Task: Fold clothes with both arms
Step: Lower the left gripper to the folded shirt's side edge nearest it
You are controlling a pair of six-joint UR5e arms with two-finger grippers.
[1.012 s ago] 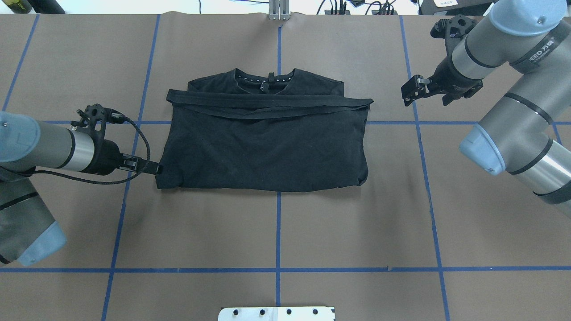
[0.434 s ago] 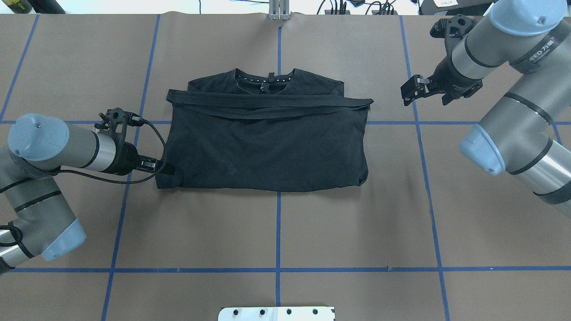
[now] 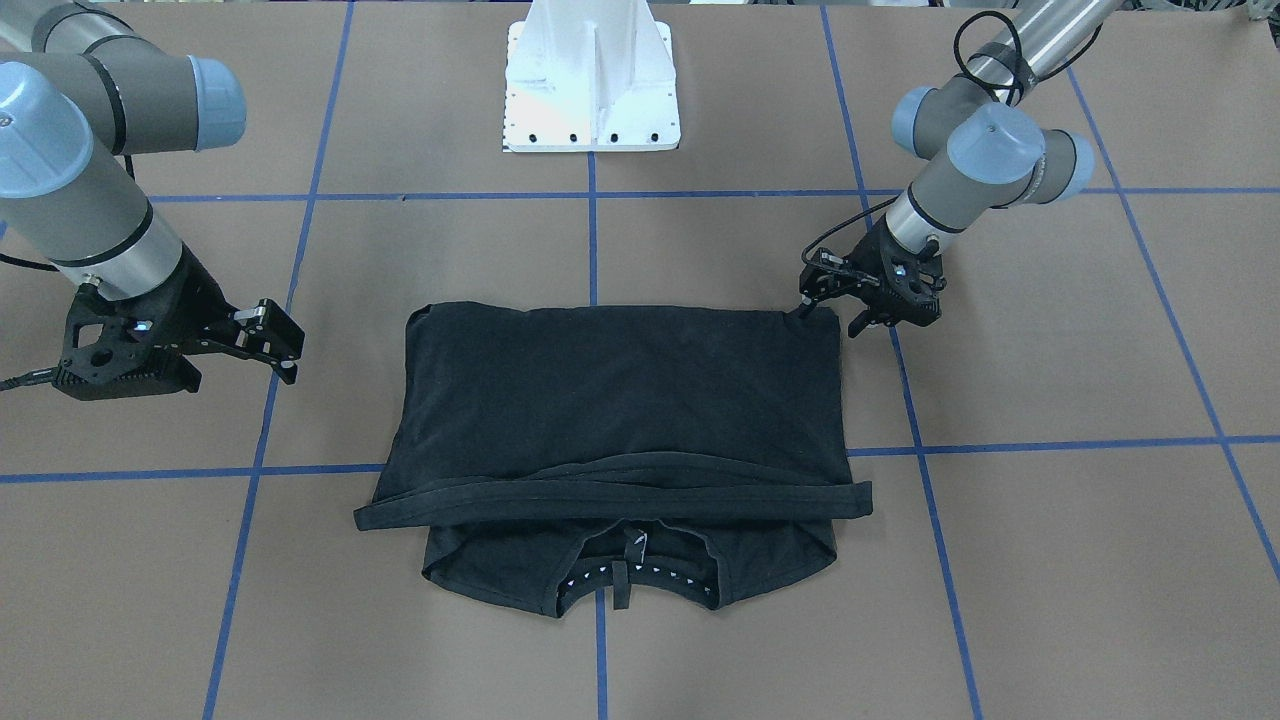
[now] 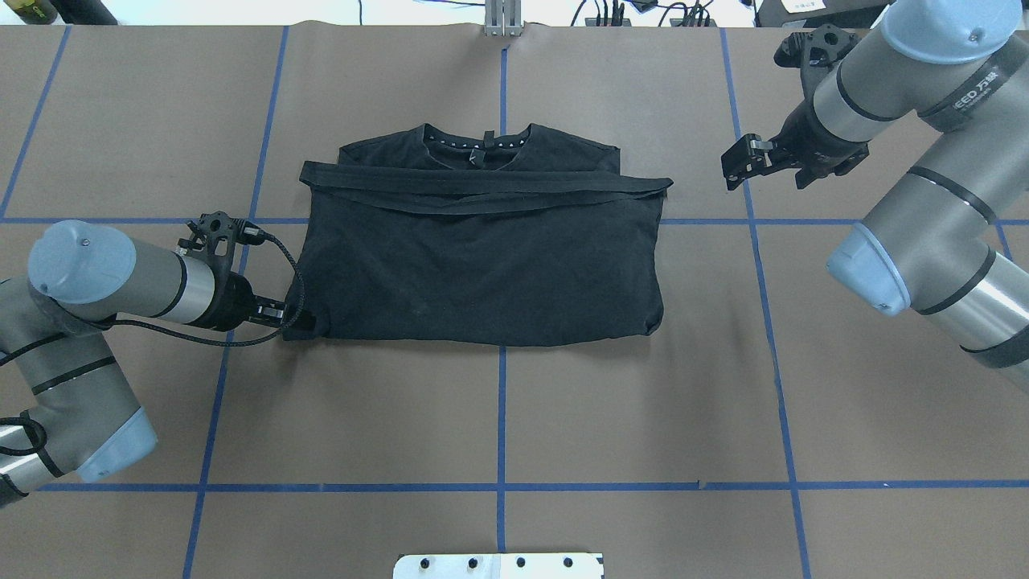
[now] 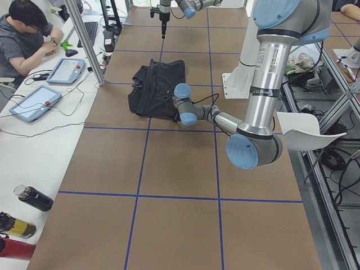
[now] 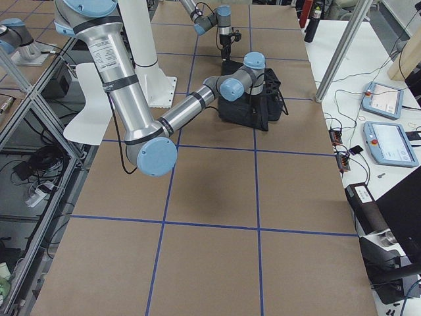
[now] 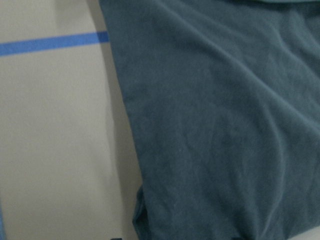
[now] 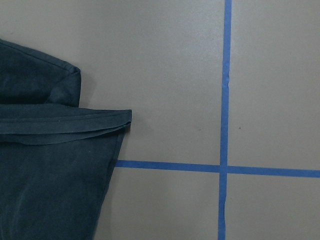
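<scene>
The shirt (image 4: 482, 273) lies mid-table on its back. Its hem (image 4: 482, 186) is folded up just short of the collar (image 4: 478, 138), so the plain back shows. The left gripper (image 3: 829, 315) sits at the shirt's near left corner, fingers seemingly apart about the cloth. The right gripper (image 4: 733, 169) hovers with jaws spread, apart from the far right corner. I judge a sideways fold is next: left must pinch every layer, right must reach its corner. Bottles (image 5: 32, 198) on the side bench (image 5: 34, 146) hide their contents.
</scene>
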